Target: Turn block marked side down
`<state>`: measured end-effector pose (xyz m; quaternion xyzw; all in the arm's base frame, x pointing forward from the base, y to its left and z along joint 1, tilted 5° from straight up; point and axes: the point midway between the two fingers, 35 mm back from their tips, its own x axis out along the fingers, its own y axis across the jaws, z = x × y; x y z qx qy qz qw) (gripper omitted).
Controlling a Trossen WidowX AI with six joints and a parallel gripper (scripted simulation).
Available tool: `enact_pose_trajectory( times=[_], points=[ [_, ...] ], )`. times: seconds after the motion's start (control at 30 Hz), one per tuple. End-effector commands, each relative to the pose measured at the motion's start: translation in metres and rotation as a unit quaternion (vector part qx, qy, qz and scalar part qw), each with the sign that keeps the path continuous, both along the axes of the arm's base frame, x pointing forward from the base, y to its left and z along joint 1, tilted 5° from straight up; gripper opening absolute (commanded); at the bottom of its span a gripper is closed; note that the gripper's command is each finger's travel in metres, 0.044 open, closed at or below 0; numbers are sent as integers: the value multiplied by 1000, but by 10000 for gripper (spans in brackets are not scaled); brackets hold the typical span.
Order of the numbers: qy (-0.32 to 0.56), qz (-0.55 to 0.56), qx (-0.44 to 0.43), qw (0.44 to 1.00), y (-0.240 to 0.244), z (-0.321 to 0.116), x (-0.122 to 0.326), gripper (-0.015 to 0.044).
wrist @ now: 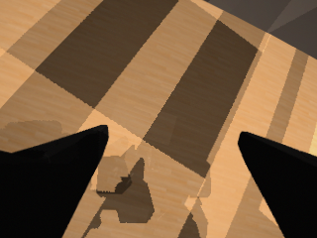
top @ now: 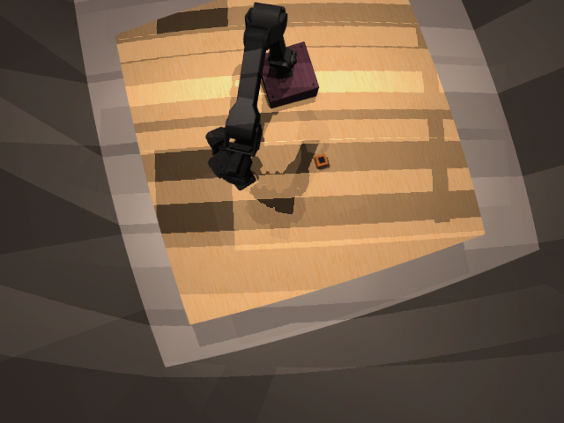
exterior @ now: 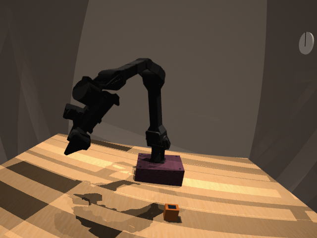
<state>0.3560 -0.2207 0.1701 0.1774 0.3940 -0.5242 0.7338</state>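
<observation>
Your gripper (exterior: 67, 151) hangs wide open and empty. The block (exterior: 171, 211) sits well off to its side, marked face up; centre over it before descending.

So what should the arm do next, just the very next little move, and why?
Probably swing the claw sideways until it hangs over the orange block. The claw is open and empty, up above the table, well off to one side of the block. The block's dark marked face points up, and the wrist view shows only wood between the fingers.
</observation>
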Motion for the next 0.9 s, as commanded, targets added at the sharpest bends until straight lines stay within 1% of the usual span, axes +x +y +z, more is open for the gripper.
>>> enact_pose_trajectory(
  times=[0.0, 0.1, 0.23, 0.4, 0.57, 0.63, 0.8, 0.87],
  points=[
    [34, 73, 29, 996, 36, -14, 14, 440],
    [68, 158, 58, 983, 79, -26, 27, 440],
    [121, 289, 101, 944, 150, -43, 37, 440],
    [184, 438, 145, 868, 238, -60, 30, 440],
    [233, 549, 176, 783, 311, -72, 6, 440],
    [239, 561, 181, 771, 320, -73, 2, 440],
    [239, 561, 181, 771, 325, -77, 1, 440],
    [239, 561, 181, 771, 324, -98, 3, 440]
  ],
)
